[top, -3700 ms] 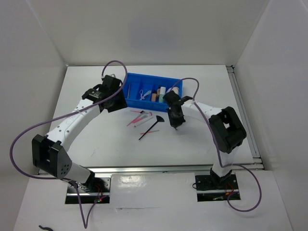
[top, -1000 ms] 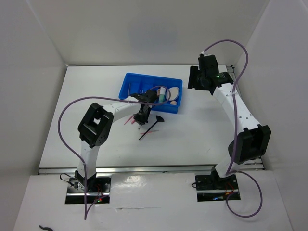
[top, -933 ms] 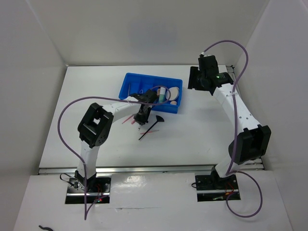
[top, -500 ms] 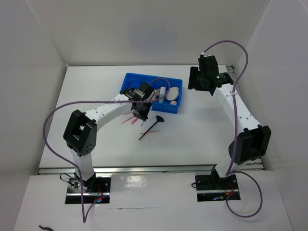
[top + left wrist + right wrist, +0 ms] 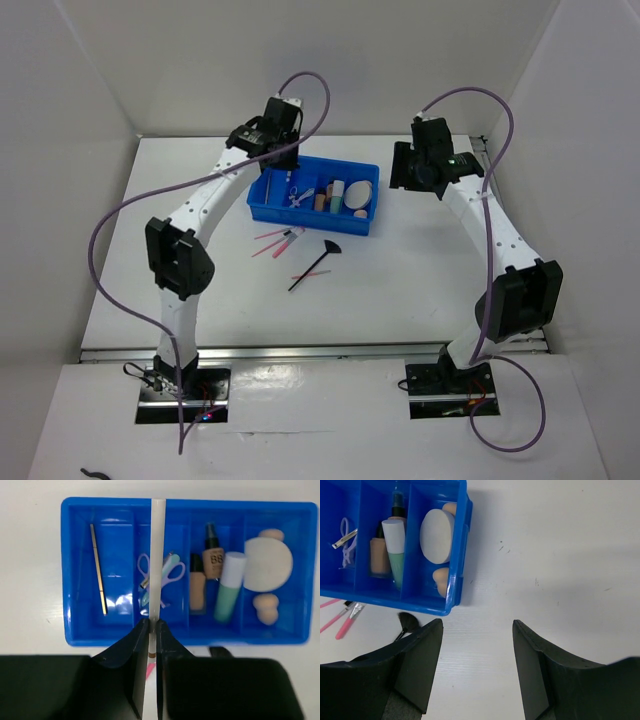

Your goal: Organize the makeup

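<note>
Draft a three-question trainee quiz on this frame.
1. True or false: the right gripper is open and empty.
2. The left gripper holds: A) black brush B) thin white stick C) mint tube.
3. In the top view, which end compartment of the blue tray holds the round puff?
Key: 1 true; 2 B; 3 right end.

- Blue tray (image 5: 80, 580): rectangular, split by dividers into four side-by-side compartments, resting on the table's far half.
- White table (image 5: 400, 290).
- Plain white walls (image 5: 300, 60) on three sides.
- Metal rail (image 5: 330, 350) along the table's near edge.
</note>
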`<state>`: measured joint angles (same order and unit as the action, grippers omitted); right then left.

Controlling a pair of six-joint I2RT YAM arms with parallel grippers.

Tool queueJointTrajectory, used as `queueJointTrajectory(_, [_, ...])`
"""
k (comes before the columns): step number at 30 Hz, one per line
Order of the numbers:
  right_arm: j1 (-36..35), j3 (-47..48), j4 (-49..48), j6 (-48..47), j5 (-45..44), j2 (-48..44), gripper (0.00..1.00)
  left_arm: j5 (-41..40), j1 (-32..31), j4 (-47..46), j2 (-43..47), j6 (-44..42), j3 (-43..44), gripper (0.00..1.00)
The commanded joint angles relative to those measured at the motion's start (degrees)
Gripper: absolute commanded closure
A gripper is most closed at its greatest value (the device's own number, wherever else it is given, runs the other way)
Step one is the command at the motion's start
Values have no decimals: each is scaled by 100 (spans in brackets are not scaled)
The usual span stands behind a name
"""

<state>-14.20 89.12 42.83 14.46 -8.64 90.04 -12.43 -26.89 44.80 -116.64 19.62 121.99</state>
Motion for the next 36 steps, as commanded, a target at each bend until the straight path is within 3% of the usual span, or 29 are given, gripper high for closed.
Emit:
queueJointTrajectory(1, [40, 97, 6, -13, -84, -136, 34, -410, 184, 231, -675, -2, 395, 100])
queueJointTrajectory(6, [40, 149, 59, -13, -199, -84, 34, 73, 789, -217, -1053, 165, 325, 100])
queueJointTrajectory(12, [40, 210, 164, 48, -59, 39, 36, 522, 993, -366, -1352, -142, 526, 99])
queueJointTrajectory(17, [40, 325, 225, 101, -6, 145, 36, 636, 1045, -278, -1677, -309, 808, 73])
queueJointTrajectory(18, [40, 325, 226, 153, -6, 145, 36, 636, 1046, -278, -1678, -309, 808, 62])
queueJointTrajectory(19, [40, 325, 226, 154, -6, 145, 36, 636, 1046, -278, -1678, -309, 808, 56])
queueJointTrajectory(21, [40, 325, 279, 154, -6, 145, 36, 636, 1046, -278, -1626, -309, 756, 53])
queueJointTrajectory(23, [40, 325, 279, 154, -58, 93, 36, 689, 1046, -278, -1555, -309, 703, 40])
queueJointTrajectory(24, [40, 325, 279, 154, -58, 41, 36, 750, 1046, -209, -1459, -309, 703, 40])
queueJointTrajectory(27, [40, 325, 331, 206, -58, -22, 36, 1022, 994, -286, -889, -117, 38, 38])
queueJointTrajectory(28, [40, 203, 331, 207, -58, -100, 36, 1023, 845, -418, -635, -116, -739, 38])
queueJointTrajectory(32, [40, 18, 279, 207, -68, -241, 35, 121, 151, -1016, 867, 164, -2657, 42])
queueJointTrajectory(36, [-12, -35, 279, 207, -14, -241, 35, -293, -500, -1104, 1300, 656, -3768, 38])
